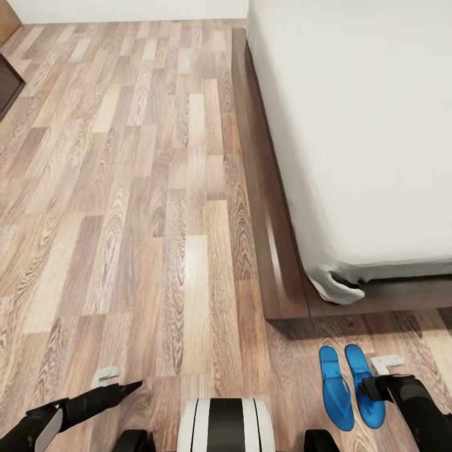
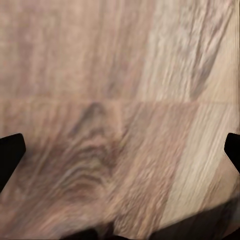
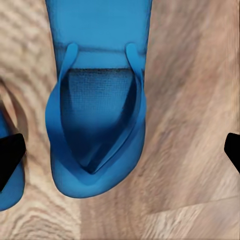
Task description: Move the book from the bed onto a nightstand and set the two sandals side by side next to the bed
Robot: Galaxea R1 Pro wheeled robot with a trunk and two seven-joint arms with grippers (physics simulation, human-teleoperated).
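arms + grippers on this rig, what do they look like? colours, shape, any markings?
Both arms are glossy black with rounded segments. The left arm has a pale grey band and narrows to a pointed black left gripper. The right gripper is blocky and black. Wrist views show black wedge fingertips. No cables or markings discernible.

Both arms sit low at the bottom corners of the head view. Left gripper [image 1: 129,387] points right toward frame centre; wrist view shows its fingertips [image 2: 11,155] spread wide. Right gripper [image 1: 370,389] at lower right, fingertips [image 3: 10,155] also wide apart.
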